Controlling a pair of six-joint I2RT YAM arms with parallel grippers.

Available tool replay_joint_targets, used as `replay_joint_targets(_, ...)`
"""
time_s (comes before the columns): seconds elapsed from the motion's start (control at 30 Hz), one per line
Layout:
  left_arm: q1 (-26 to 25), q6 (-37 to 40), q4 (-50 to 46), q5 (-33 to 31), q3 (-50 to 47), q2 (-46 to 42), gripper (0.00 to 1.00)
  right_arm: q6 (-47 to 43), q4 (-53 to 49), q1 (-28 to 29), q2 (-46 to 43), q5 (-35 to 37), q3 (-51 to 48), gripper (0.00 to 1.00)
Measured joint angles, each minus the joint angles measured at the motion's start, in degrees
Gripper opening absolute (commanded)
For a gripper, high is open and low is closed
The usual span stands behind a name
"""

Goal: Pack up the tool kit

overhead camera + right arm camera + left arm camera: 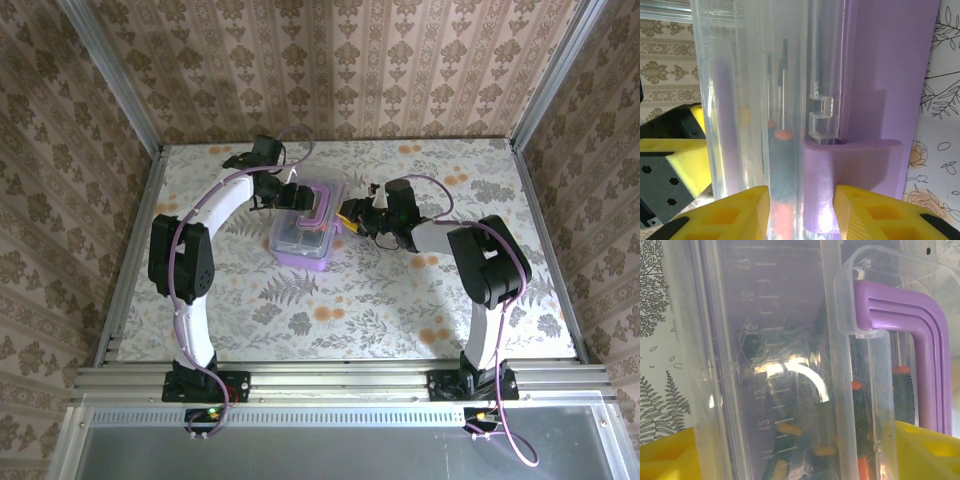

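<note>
Where the two arms rise from the bottom edge of the top view, the flowered table (400, 300) spreads out ahead of them. The tool kit box (300, 235) sits near the middle of the frame, purple below and clear on top, flat on the tabletop.

The right gripper (352, 215) comes in low from the right and meets the box's right side. In its own camera the yellow fingers (735, 215) stand at the bottom of the frame, partway together. The box's clear wall and a purple latch (855, 145) run up between them. I cannot tell whether they pinch that edge or only straddle it. Through the wall, a little further up the frame, one of the screwdrivers (782, 165) shows as a dark ribbed grip with an orange collar and a thin shaft.

Further back, the left gripper (272, 190) hangs over the box's upper left end. Its wrist view puts a yellow fingertip in each bottom corner, so the jaw is spread wide. Between the tips lies the clear lid (780, 315), with its moulded ruler marks towards the left. The purple handle (920, 330) bends across the upper right of that frame. More orange-and-black screwdriver grips lie under the lid, at lower right.
</note>
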Motion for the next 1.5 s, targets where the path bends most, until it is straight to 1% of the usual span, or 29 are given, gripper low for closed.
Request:
replay_joint_targets(0.27, 0.0, 0.0, 0.0, -0.3, 0.0, 0.0, 0.63, -0.5, -0.9, 0.0, -0.3, 0.2, 0.0, 0.43)
replay_joint_targets(0.6, -0.1, 0.0, 0.0, -0.4, 0.1, 0.1, 0.63, -3.7, -7.8, 0.0, -1.0, 0.9, 0.0, 0.43)
replay_joint_targets(1.33, -0.1, 0.0, -0.2, -0.4, 0.4, 0.2, 0.63, -4.9, -9.4, -1.8, -2.5, 0.9, 0.0, 0.41)
replay_joint_targets(1.37, -0.1, 0.0, -0.2, -0.4, 0.4, 0.2, 0.63, -4.9, -9.4, -1.9, -2.7, 0.9, 0.0, 0.39)
replay_joint_targets(1.4, -0.1, 0.0, -0.2, -0.4, 0.4, 0.2, 0.63, -4.9, -9.5, -2.1, -2.9, 0.9, 0.0, 0.32)
replay_joint_targets(1.47, -0.1, 0.0, -0.2, -0.4, 0.4, 0.2, 0.63, -5.0, -10.1, -2.3, -3.3, 1.0, 0.0, 0.15)
replay_joint_targets(1.5, -0.1, 0.0, -0.2, -0.4, 0.4, 0.2, 0.63, -5.1, -10.6, -2.5, -3.6, 1.2, 0.0, 0.08)
